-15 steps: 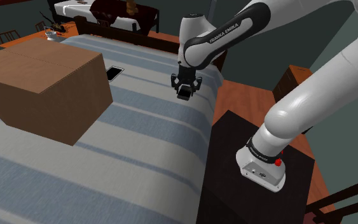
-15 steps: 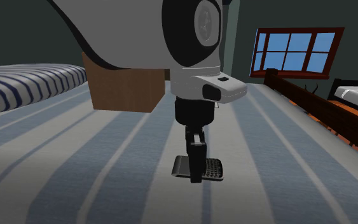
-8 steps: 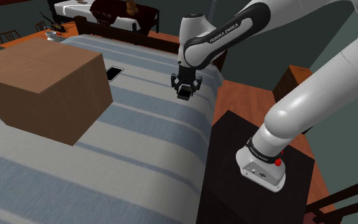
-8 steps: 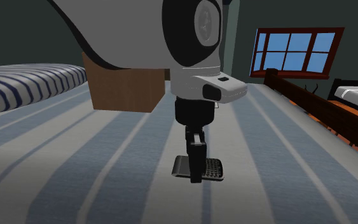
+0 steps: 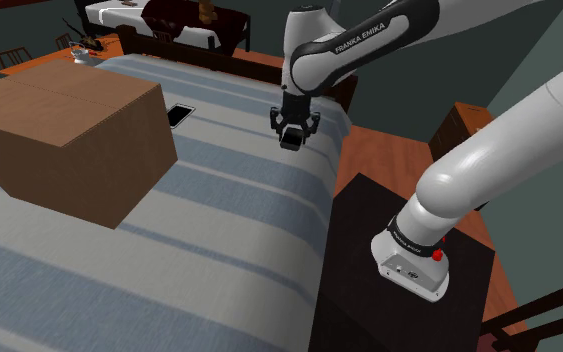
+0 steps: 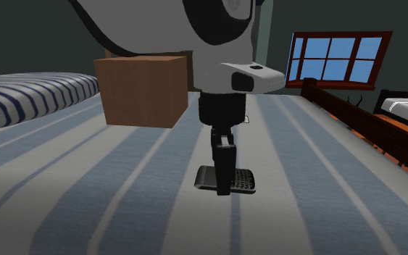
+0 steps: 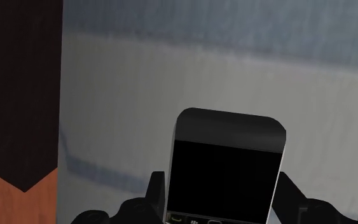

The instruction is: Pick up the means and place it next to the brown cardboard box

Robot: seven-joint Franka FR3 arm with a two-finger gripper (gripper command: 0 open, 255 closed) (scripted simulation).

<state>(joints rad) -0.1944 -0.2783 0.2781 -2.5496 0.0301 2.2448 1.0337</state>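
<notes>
Phone [image 7: 225, 165], likely light, stiff and slick-cased, is clamped by its long edges in the gripper's [image 6: 225, 187] jaws, low over the striped bed [image 5: 219, 230], well apart from the brown box [image 5: 69, 130].

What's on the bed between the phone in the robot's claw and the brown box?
Mostly bare striped bedcover. The shoulder view shows one flat dark device lying close beside the box, well apart from the phone in the gripper.
</notes>
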